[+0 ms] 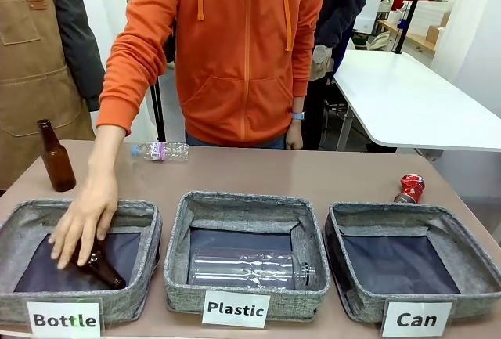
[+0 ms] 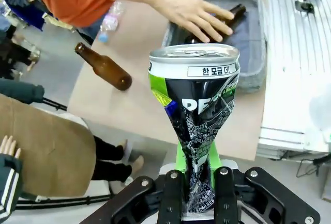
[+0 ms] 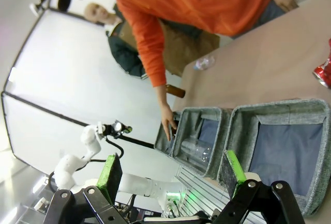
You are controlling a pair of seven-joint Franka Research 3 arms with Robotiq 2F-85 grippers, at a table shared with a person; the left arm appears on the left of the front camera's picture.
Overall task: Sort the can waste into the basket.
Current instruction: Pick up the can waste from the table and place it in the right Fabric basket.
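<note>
Two crushed cans are to be sorted. One, the dark can (image 2: 194,105) with green and white print, is in the left gripper (image 2: 196,195), whose fingers are closed tight on the can's squeezed-in waist, with the round top end pointing away from the wrist. It hangs off the table (image 1: 313,171) on the side of the Bottle bin (image 2: 253,38), well apart from the basket (image 1: 391,215) labelled Can. The other, the red can (image 1: 410,188), sits on the table just behind the basket's far right corner, with nothing touching it. The right gripper (image 3: 171,175) is spread wide and holds nothing; it hovers on the near side of the basket, whose dark lining is bare. A person's hand (image 1: 82,221) rests on a brown bottle (image 1: 98,265) inside the Bottle bin.

Both cans look like thin, light metal, creased and springy rather than stiff. I judge a firm pinch will dent them further but do no harm. The smooth painted skin may slide between the pads, so the crumpled middle, where the folds give some bite, looks the best place to hold. For the red can that means closing across its narrow, crushed part rather than its rounded end
</note>
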